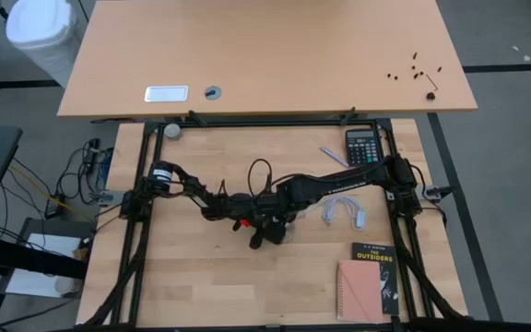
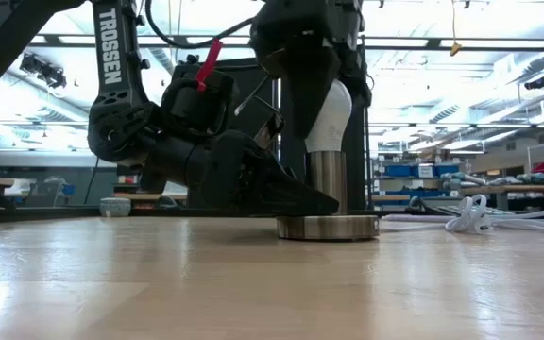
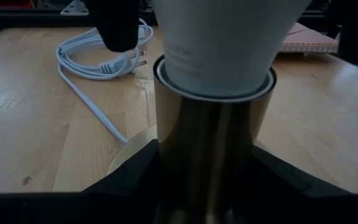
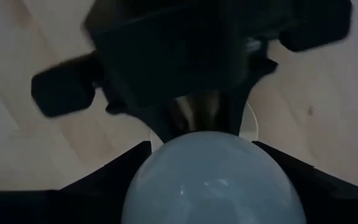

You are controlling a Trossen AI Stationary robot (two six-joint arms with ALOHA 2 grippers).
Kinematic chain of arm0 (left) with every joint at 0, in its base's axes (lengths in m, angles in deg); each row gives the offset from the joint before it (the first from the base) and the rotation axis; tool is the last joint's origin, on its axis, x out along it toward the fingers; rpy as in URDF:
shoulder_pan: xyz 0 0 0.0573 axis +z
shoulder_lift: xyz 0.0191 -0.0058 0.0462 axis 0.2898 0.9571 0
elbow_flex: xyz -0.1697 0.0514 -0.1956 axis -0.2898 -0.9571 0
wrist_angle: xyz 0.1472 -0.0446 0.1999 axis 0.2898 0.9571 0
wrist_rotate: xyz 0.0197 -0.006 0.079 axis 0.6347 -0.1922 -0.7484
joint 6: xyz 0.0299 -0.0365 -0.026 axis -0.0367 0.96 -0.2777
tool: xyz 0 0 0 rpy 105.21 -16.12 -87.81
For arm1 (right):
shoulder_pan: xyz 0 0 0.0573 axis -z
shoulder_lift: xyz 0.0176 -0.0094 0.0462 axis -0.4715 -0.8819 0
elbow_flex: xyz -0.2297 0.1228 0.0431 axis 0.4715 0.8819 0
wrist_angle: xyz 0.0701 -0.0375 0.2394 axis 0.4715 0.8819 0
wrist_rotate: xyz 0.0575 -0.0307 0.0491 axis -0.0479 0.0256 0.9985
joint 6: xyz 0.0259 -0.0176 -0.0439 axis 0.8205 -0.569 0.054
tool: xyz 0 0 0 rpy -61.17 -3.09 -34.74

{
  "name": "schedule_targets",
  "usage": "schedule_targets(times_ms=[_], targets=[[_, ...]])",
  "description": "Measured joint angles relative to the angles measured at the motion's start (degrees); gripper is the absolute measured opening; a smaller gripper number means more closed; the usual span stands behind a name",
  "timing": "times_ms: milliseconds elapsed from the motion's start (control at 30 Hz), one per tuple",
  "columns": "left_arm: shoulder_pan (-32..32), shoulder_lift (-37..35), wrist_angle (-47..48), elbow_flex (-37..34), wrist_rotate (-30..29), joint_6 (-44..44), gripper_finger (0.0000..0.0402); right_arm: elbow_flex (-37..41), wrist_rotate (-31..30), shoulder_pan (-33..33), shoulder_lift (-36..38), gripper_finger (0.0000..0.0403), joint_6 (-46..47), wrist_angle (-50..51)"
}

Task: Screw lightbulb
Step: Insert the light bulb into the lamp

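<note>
Small white pear-shaped lightbulb (image 2: 332, 115) seated upright in cylindrical metal socket (image 2: 327, 181) on wooden tabletop (image 2: 253, 283). Left claw (image 2: 286, 198) clamped around socket. Right claw (image 2: 312, 57) atop bulb, grip state indeterminate. Final tightening judged remaining.

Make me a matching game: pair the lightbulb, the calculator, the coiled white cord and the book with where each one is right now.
Things:
1. lightbulb
2. calculator
3. coiled white cord
4. book

Places:
A. far right corner of the table
B. near right part of the table, partly under a pink notebook
C. upright in the metal socket mid-table
D. lying on the wood between the socket and the right edge

Pairs: 1-C, 2-A, 3-D, 4-B
</note>
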Motion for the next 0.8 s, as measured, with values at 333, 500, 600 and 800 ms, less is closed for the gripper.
schedule_targets(times_ms=[333,500,600,800], targets=[[-0.1,0.0,-0.4,0.0,-0.8,1.5,0.0198,0.0,4.7,1.6,0.0,0.029,13.5,0.0],[-0.3,0.0,-0.6,0.0,-0.8,2.2,0.0198,0.0,2.7,1.6,0.0,0.0314,12.5,-0.4],[-0.3,0.0,-0.6,0.0,-0.8,2.2,0.0198,0.0,1.8,1.5,0.4,0.0327,9.6,-0.6],[-0.3,0.0,-0.6,0.0,-0.8,2.2,0.0198,0.0,0.3,1.8,1.4,0.0348,5.0,-1.6]])
